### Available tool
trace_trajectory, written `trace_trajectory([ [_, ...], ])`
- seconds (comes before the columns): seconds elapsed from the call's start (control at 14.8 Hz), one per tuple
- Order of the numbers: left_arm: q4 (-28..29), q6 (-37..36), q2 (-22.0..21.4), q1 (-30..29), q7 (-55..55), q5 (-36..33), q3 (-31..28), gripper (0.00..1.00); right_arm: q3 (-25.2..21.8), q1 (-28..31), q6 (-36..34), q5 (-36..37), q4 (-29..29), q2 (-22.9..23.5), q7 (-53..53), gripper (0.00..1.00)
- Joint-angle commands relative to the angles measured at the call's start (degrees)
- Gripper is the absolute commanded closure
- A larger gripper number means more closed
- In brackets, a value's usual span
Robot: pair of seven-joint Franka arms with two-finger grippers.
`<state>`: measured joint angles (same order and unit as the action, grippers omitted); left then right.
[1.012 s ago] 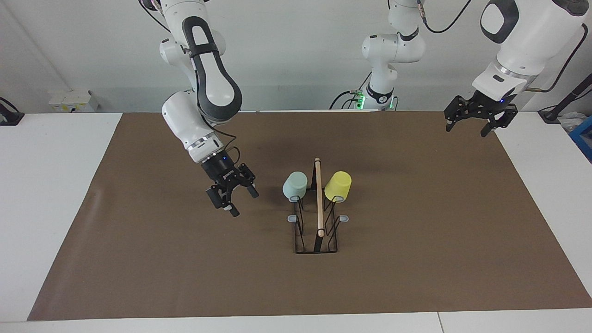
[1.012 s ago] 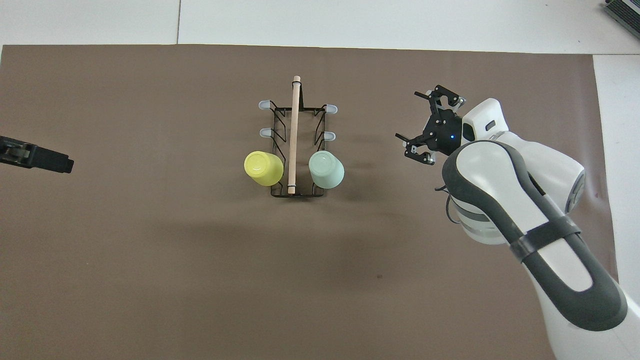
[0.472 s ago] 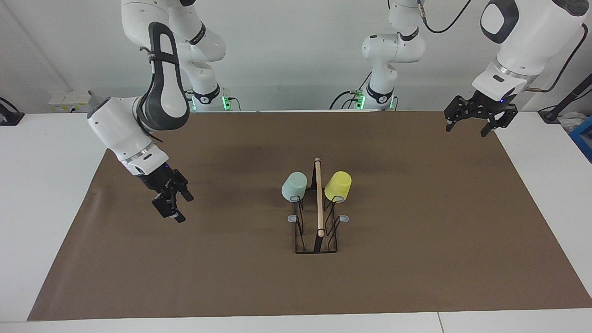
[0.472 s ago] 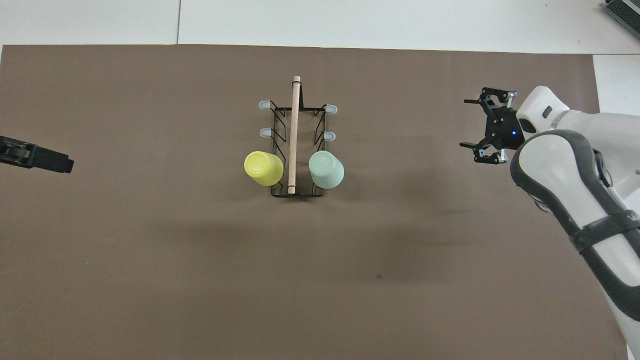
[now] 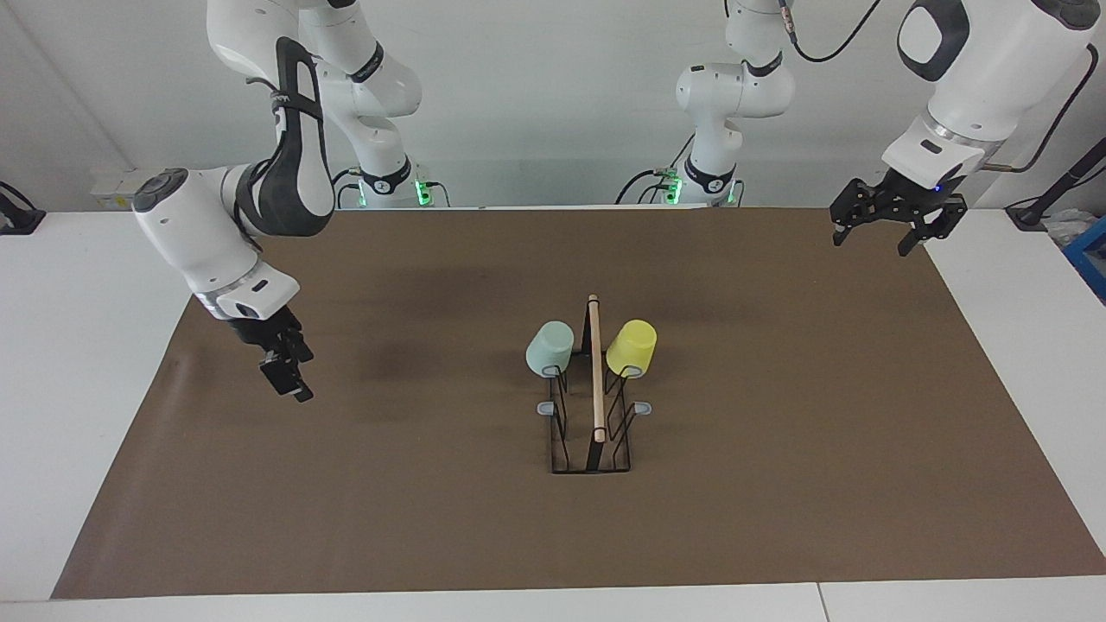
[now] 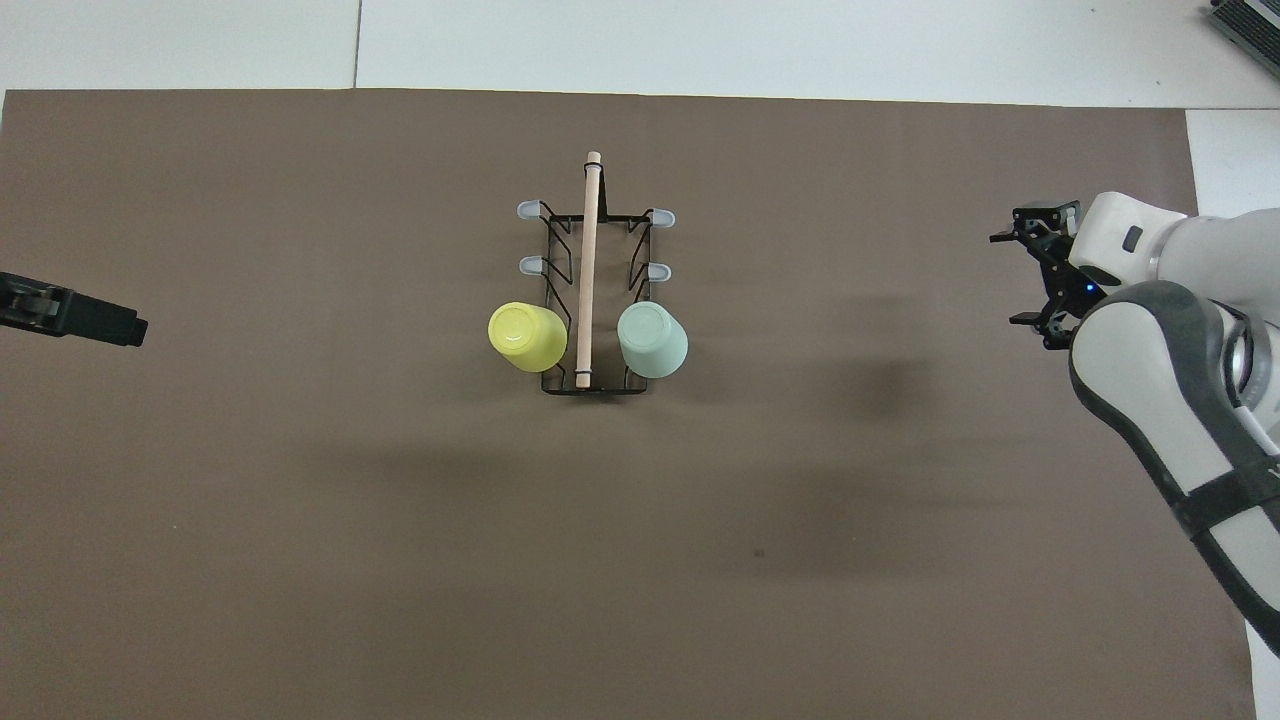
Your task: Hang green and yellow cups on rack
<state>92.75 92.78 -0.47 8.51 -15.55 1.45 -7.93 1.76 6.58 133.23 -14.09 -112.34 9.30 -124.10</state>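
The right gripper [image 5: 285, 373] hangs with its jaws spread and nothing in them, over the brown mat [image 5: 778, 484] near the right arm's end of the table. The left gripper [image 5: 890, 226] waits high over the mat toward the left arm's end, about in line with the cups, jaws also spread and empty.

From the right gripper the rack [image 5: 592, 432] lies sideways, toward the table's middle and well apart. Its wooden rod [image 5: 595, 371] runs straight away from the robots, so the prongs stick out toward the two ends of the table. The green cup [image 5: 550, 348] sits upside down on the prong nearest the robots on the side facing the right arm; the yellow cup [image 5: 632, 347] sits likewise on the matching prong facing the left arm. Four grey-tipped prongs stand bare.

Both cups look hung — as I judge it, nothing remains but for the arms to clear off. The right gripper is the nearer to the rack.
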Motion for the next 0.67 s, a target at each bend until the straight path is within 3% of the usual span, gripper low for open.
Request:
trace_trajectory([
  [0.0,2.00,0.47,-1.72,-0.43,0.70,-0.84,0.63,0.00,0.26,1.24,-4.37,4.94,0.54,-2.18,1.23,0.00],
  [0.34,2.00,0.47,-1.72,-0.43,0.70,-0.84,0.63,0.00,0.18,2.82,-9.99,9.61,0.46,-5.07,8.15,0.00],
  [0.61,2.00,0.47,-1.72,-0.43,0.70,-0.84,0.63,0.00,0.35,2.48,-16.57,12.51,0.54,-8.50,24.21,0.00],
])
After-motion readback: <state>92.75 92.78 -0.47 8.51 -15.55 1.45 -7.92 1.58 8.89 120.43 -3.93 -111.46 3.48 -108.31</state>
